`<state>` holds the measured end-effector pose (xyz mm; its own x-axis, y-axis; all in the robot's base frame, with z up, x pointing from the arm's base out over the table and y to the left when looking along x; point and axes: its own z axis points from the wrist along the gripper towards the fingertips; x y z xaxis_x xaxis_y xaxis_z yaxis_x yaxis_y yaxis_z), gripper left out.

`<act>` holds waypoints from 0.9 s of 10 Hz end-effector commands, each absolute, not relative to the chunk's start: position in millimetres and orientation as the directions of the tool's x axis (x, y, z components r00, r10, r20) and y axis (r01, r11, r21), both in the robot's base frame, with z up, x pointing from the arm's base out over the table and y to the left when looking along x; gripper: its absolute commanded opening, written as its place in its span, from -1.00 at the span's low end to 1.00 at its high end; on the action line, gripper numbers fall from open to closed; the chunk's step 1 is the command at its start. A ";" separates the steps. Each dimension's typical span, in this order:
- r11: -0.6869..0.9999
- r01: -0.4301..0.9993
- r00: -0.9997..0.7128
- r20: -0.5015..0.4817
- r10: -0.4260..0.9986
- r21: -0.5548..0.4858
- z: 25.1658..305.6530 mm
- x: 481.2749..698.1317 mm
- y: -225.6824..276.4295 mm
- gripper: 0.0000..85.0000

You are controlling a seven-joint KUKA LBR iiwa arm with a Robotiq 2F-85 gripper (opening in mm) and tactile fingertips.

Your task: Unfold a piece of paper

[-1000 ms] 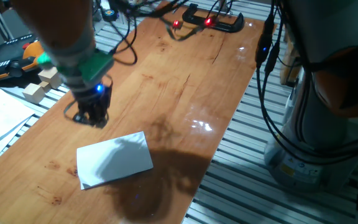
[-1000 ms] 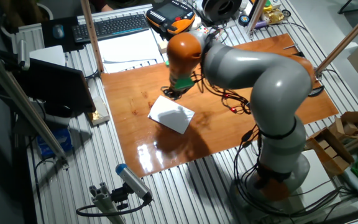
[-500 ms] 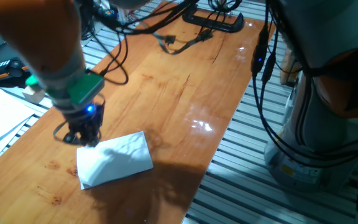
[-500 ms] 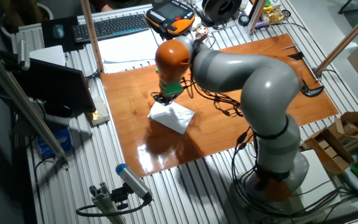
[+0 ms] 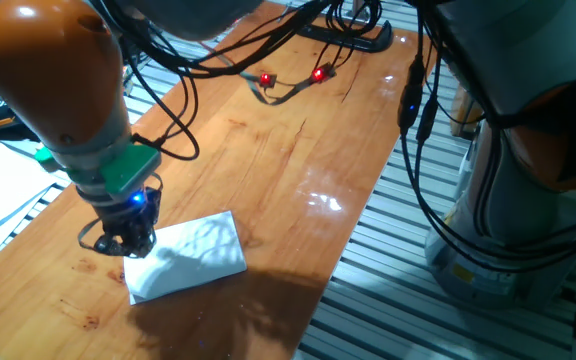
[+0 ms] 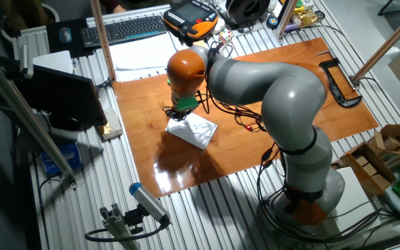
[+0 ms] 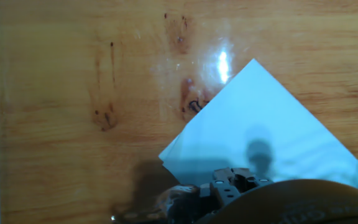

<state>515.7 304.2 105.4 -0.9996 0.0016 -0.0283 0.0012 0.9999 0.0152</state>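
- Wooden tabletop (image 5: 298, 130) is set on a slatted aluminium bench (image 6: 200, 208).
- One piece of paper (image 5: 186, 257) lies folded at the board's 7 o'clock.
- One gripper (image 5: 128, 240) is seen at its corner; finger state cannot be told.

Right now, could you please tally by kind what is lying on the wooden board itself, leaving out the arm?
Folded white piece of paper: 1
Black clamp on the board's edge: 1
Total: 2
The gripper is at the paper's corner; whether it is open or shut cannot be told.
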 end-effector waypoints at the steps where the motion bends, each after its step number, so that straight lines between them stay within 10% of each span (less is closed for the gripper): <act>1: 1.000 0.002 -1.000 -0.029 0.003 0.017 102.6 515.3 306.0 -0.95; 9: 1.000 0.018 -1.000 -0.017 0.018 0.022 89.3 518.6 309.1 -0.95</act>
